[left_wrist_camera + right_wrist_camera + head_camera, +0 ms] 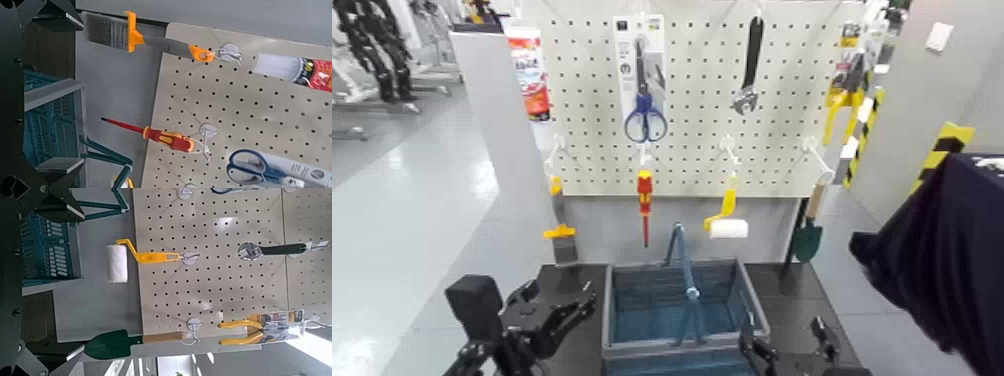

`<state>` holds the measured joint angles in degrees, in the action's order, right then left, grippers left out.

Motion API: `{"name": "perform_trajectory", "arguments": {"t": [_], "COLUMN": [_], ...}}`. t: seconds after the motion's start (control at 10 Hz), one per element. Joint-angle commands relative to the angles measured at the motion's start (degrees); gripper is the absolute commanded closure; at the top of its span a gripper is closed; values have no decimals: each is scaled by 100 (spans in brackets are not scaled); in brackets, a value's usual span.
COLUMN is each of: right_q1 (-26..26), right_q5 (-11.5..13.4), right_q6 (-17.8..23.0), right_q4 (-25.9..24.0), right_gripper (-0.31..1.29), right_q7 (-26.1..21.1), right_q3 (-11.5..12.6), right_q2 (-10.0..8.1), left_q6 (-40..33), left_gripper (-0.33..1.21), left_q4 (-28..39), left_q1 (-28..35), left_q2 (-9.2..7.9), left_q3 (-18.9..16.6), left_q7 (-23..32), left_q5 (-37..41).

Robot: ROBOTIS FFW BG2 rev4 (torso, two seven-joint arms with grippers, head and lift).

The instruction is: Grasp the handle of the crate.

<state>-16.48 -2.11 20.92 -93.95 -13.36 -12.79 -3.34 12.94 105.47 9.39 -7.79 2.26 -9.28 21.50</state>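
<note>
The crate point(677, 305), with blue-teal slatted walls and a grey rim, stands on the dark table below the pegboard. Its thin blue handle point(684, 275) arches upright from the crate's middle. My left gripper point(575, 305) is open and empty just left of the crate, apart from it. My right gripper point(784, 350) is open and empty low at the crate's right front corner. The left wrist view shows the crate's wall point(45, 117) and part of the handle point(106, 150) between the spread fingers point(61, 17). The right wrist view shows the crate point(47, 247) and the handle point(98, 210).
A pegboard point(782, 100) behind the crate holds scissors point(645, 115), a wrench point(750, 65), a red-and-yellow screwdriver point(645, 205), a paint roller point(727, 222), a trowel point(809, 235) and a brush point(561, 235). A dark cloth hangs at the right.
</note>
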Motion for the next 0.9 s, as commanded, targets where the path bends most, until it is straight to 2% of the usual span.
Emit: {"name": "perform_trajectory", "arguments": {"t": [0.1, 0.4, 0.6, 0.9], "right_q1": [5, 22, 40, 49], "right_q5": [-9, -53, -79, -97], "right_q6": [9, 105, 141, 176], "right_q4": [9, 44, 52, 70], "right_gripper": [14, 14, 14, 14], "right_q7": [0, 0, -9, -9], "right_q3": [-4, -21, -39, -48], "right_q2": [0, -9, -26, -35], "left_q6": [499, 1193, 1685, 2318], "left_gripper": [10, 10, 10, 10], "left_q4": [-299, -747, -1081, -1916], "left_q1": [-455, -1123, -1519, -2178], "left_q2": [-240, -495, -583, -689], "left_q3": [135, 451, 583, 969], "left_q7": [-162, -373, -460, -663], "left_q5": [1339, 2631, 3422, 4749]}}
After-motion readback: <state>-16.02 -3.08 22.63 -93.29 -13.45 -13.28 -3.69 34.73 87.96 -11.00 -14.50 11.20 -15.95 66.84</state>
